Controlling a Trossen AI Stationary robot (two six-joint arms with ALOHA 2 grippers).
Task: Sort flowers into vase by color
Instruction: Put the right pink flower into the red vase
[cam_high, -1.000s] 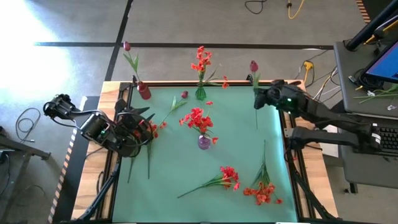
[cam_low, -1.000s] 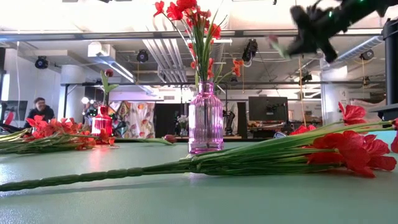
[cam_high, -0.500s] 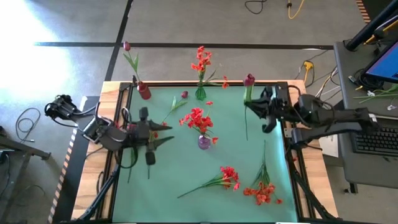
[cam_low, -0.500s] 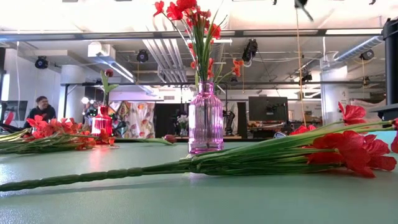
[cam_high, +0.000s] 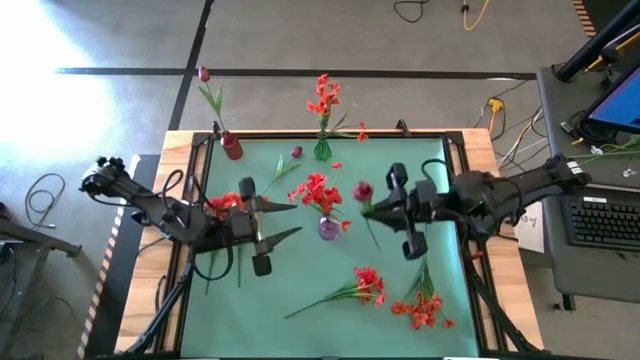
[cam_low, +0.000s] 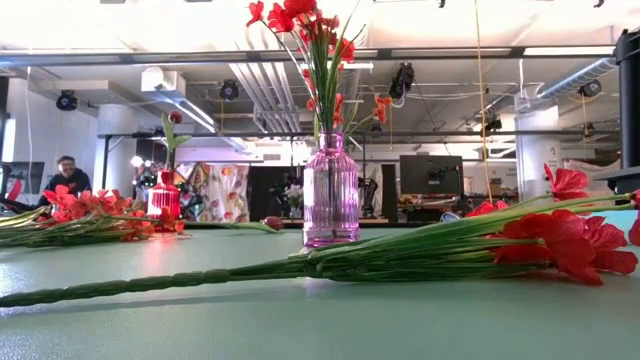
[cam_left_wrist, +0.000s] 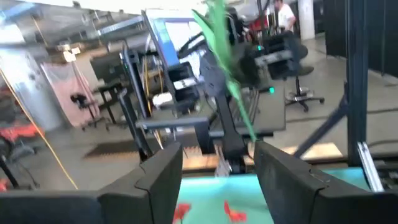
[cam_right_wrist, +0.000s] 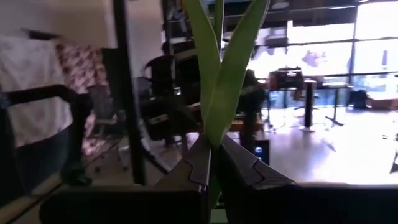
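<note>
Left arm reaching in from frame left, left gripper (cam_high: 268, 231) at centre-left, fingers (cam_left_wrist: 163, 171) spread apart. Right arm extended from frame right, right gripper (cam_high: 385, 207) near centre, fingers (cam_right_wrist: 200, 163) pinched together.

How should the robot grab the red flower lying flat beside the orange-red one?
Grip the red flower spray by its bare green stem, from above with fingers across it: it lies flat, and the stem pokes out clear of the blooms.
</note>
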